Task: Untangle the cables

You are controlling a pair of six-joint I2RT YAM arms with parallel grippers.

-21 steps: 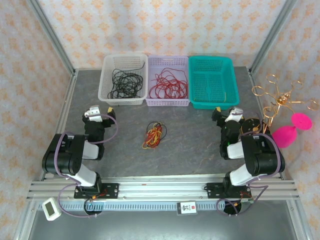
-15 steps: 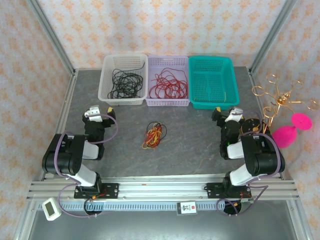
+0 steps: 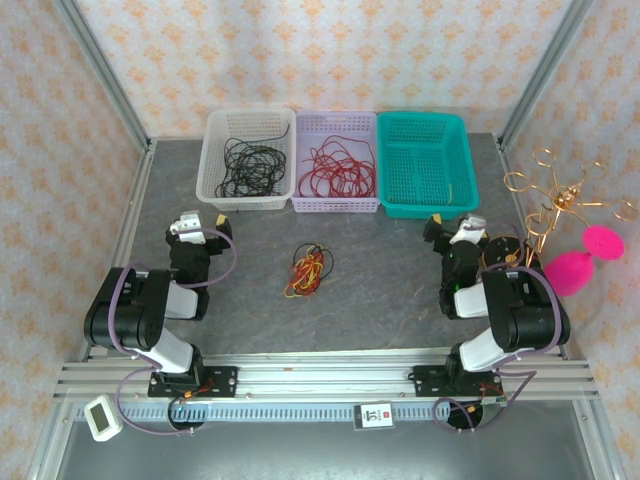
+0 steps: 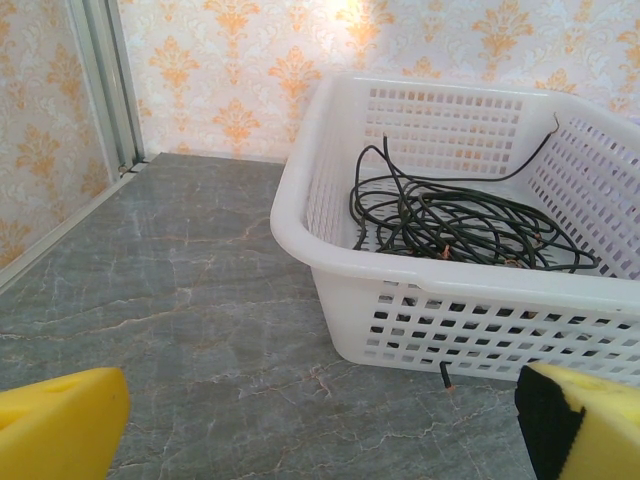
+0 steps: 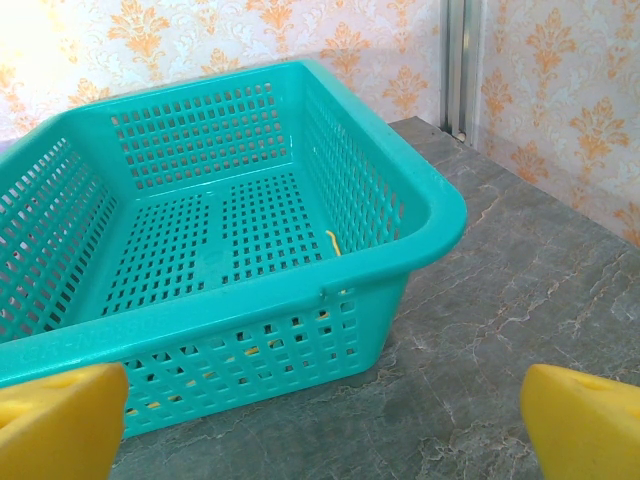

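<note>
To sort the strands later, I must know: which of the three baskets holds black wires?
The white basket, leftmost, holds the black wires; the lilac basket holds red wires, the teal basket almost nothing.

- Top external view: bright, even, diffuse light; the grey table (image 3: 390,290) carries only faint, soft-edged shadows beside the arms and along the baskets. No glare; focus is sharp across the frame, and the enclosure rails lean outward towards the upper corners.
- Left wrist view: a washed-out bright patch on the wallpaper (image 4: 350,15) at top centre; the white basket (image 4: 330,200) is crisp, with a soft shadow at its base. The left finger pads (image 4: 60,420) in the lower corners are blurred.
- Right wrist view: the wallpaper is overexposed at upper left; the teal basket (image 5: 400,190) is sharp; the right finger pads (image 5: 60,415) in the lower corners are out of focus.
</note>
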